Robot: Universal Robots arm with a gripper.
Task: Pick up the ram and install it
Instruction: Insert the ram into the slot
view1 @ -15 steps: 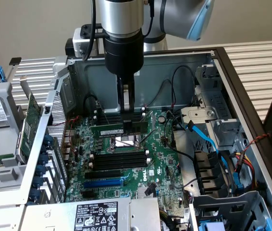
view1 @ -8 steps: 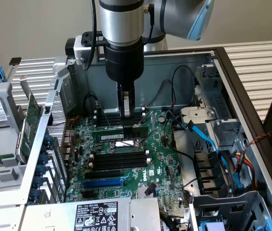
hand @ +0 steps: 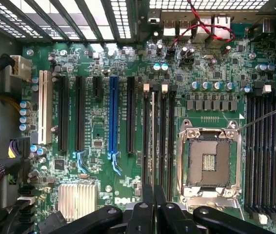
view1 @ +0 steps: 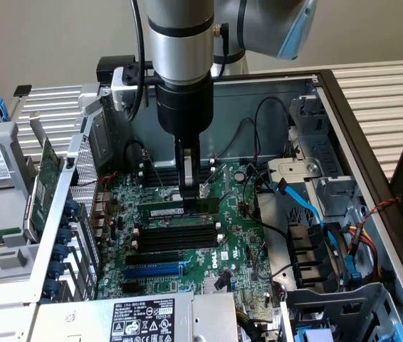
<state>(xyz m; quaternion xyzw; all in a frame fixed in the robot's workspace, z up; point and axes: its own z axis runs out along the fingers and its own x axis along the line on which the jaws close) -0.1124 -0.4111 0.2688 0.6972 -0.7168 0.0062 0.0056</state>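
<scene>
Hidden/unclear: in the ext. view the arm is cut off by the frame's top edge. The end effector fingertips cover part of the ram toward that view's right. The ram's lower edge is still just above the slot, so it is not yet seated. In the wrist view the ram is seen edge-on only, as a thin pale line; label and chips cannot be read there. Which slot of the bank it is held over cannot be settled.

Pose: the arm is held approx. vertical, w/ the wrist pointed straight down into the open PC case. The end effector is closed on the ram: its fingers are drawn close together w/ the ram's top edge pinched btw. them. The ram is held upright on edge just above the memory bank beside the CPU socket. Bare black slots lie just beside it, and the blue slot lies beyond those. The white label is seen facing the ext. view.
</scene>
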